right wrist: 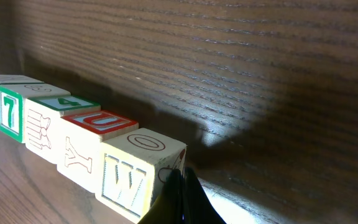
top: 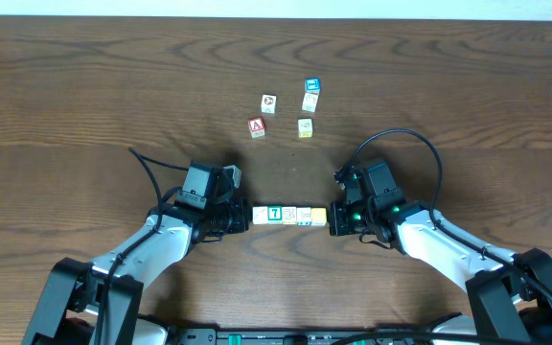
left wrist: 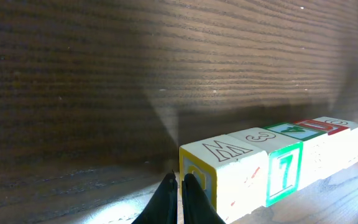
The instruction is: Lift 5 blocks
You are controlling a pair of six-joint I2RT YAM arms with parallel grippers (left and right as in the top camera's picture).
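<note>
**Five blocks pinned end to end between two closed grippers**

I see the row of blocks (top: 289, 216) as one straight bar of five small wooden cubes. Their faces butt flat together, and the bar is squeezed between the left gripper (top: 245, 217) and the right gripper (top: 333, 219).

On the left wrist camera the yellow-edged cube (left wrist: 222, 177) sits right against the left fingers (left wrist: 194, 202), with a line-drawn "M" on its cream top. Going outward from it come the green "7" cube (left wrist: 283, 171), a green-topped one, a red-topped one and a pale end cube.

On the right wrist camera the order reverses. The yellow "W" cube (right wrist: 129, 177), with an oval on top, touches the right fingers (right wrist: 173, 205), and the red "U" cube (right wrist: 98, 122) comes next. Corners are crisp, the paint is matte, and a printed frame surrounds some letters.

Both grippers have their fingers pressed together to a thin slit. The tips push on the end faces rather than clasping them. I cannot tell whether the bar clears the surface.

Beyond the fingertips, well apart from the row, lie five loose cubes (top: 306, 126). Among them are the red "A" cube (top: 256, 126) and a blue-topped cube (top: 311, 86), on the dark, strongly grained wooden table (top: 84, 96).
</note>
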